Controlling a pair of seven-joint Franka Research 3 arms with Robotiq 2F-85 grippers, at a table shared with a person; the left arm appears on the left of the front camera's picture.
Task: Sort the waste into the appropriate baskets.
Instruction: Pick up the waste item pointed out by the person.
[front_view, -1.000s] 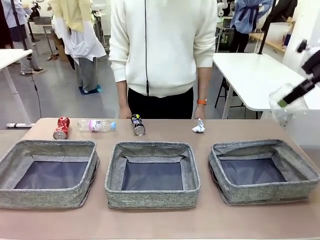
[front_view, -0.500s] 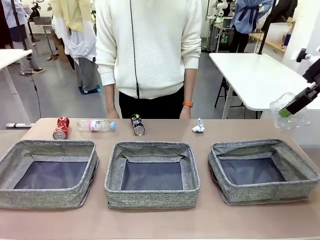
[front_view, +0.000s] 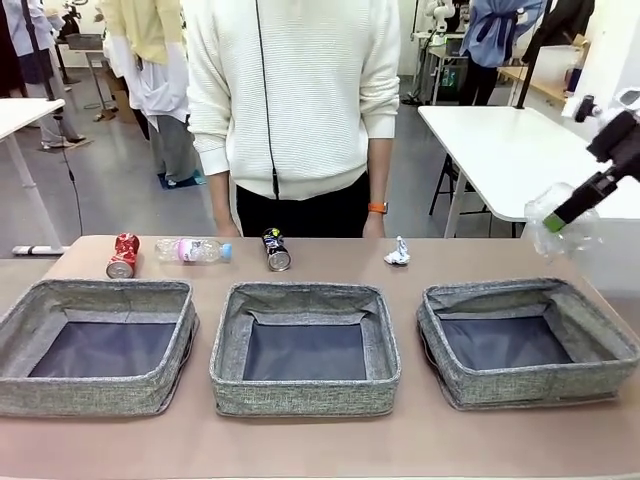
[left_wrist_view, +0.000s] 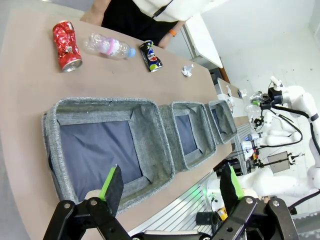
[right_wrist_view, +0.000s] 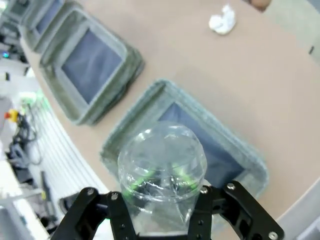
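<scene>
Right claw (front_view: 556, 217) leftward (plastic (right_wrist_view: 162, 155) in grip)

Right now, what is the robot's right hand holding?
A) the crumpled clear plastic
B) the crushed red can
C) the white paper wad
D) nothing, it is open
A: the right hand is shut on the crumpled clear plastic, held up in the air, while the crushed red can and the white paper wad lie on the table.
</scene>
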